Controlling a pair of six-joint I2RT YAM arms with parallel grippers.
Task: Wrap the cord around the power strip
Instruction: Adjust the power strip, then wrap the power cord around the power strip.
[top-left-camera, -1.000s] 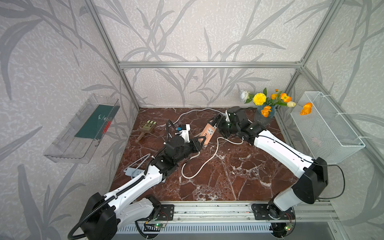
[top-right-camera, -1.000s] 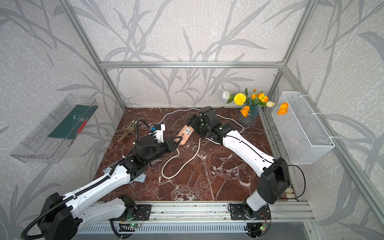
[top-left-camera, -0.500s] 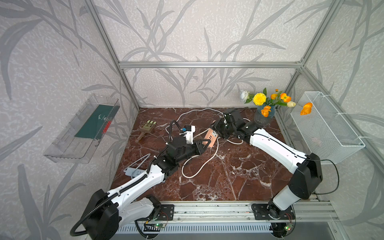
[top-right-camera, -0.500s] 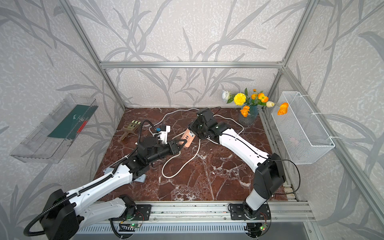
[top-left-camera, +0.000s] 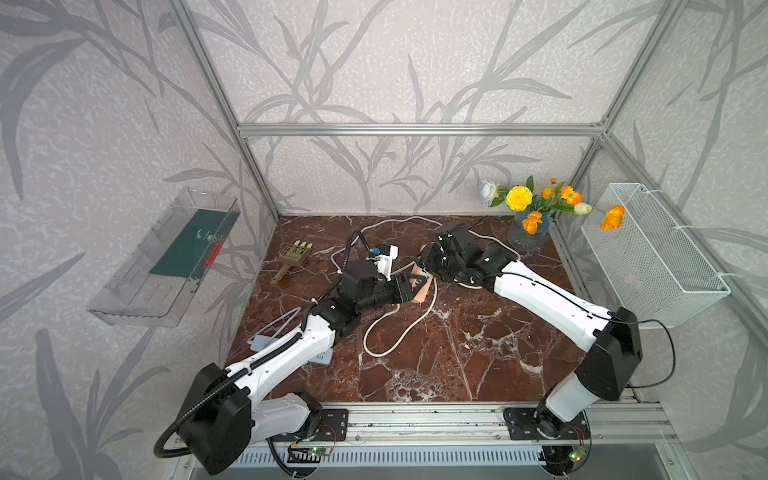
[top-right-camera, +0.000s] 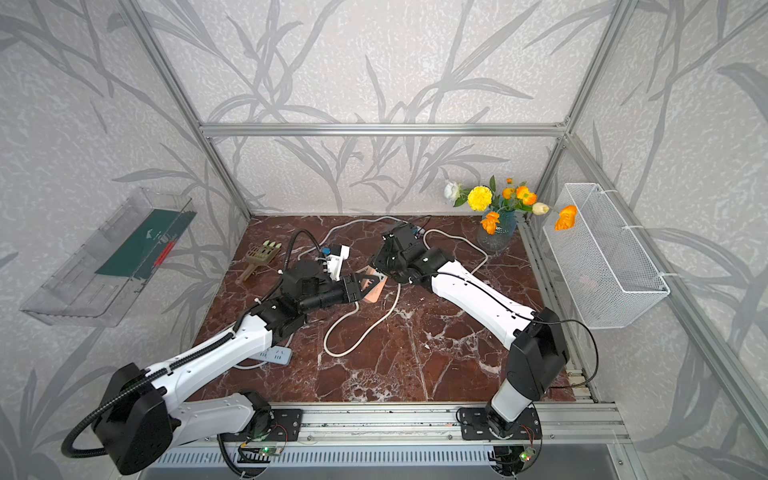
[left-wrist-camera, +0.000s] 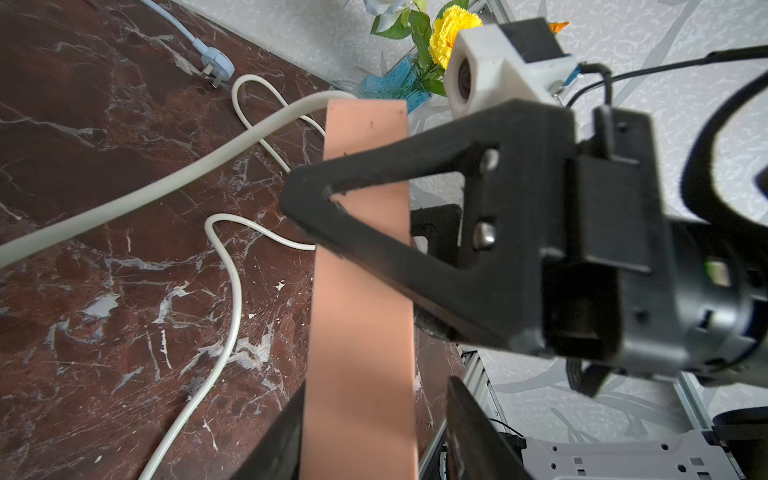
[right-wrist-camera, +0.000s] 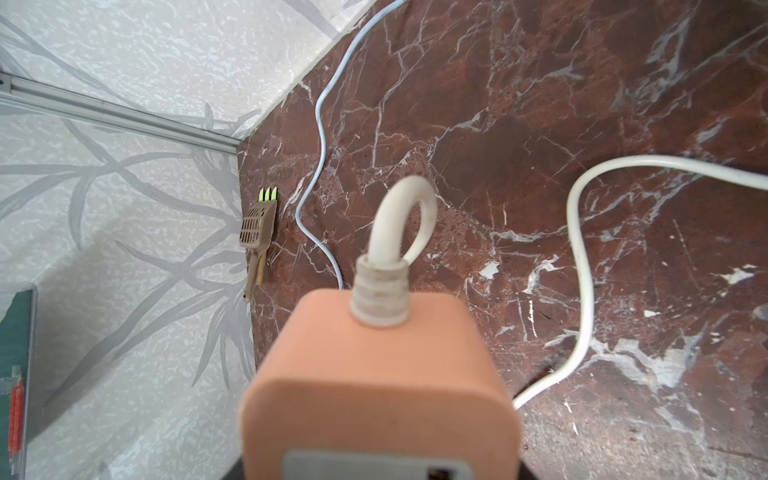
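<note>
Two arms meet over the middle of the desk (top-left-camera: 457, 357), which is red-brown marble.

1. Power strip (top-left-camera: 420, 291), salmon-pink. It sits tilted between both hands. Whether its lower end touches the desk cannot be told.
2. Cord (top-right-camera: 360, 332), white. It leaves the strip's end through a ribbed collar and curls tightly there. From there it lies loose on the desk, in one large loop toward the front and a further run toward the vase (top-left-camera: 528, 235).
3. Left hand (top-left-camera: 409, 288). The jaws are partly parted about the end of the strip away from the cord. One finger (left-wrist-camera: 286, 432) is against the strip's edge and the other is just clear of it.
4. Right hand (top-left-camera: 426, 268). It is clamped on the strip near the cord end, and the left wrist view shows a triangular finger lying across the flat face.
5. Second strip (top-right-camera: 274, 355), pale blue. It lies under the left arm, with its plug (left-wrist-camera: 216, 68) at the back of the desk.
6. Scoop (top-left-camera: 291, 258), brown and slotted, at the left rear.
7. Vase, holding flowers, in the right rear corner.
8. Wire basket (top-left-camera: 648, 266) on the right wall, and clear tray (top-left-camera: 137, 286) on the left wall.
</note>
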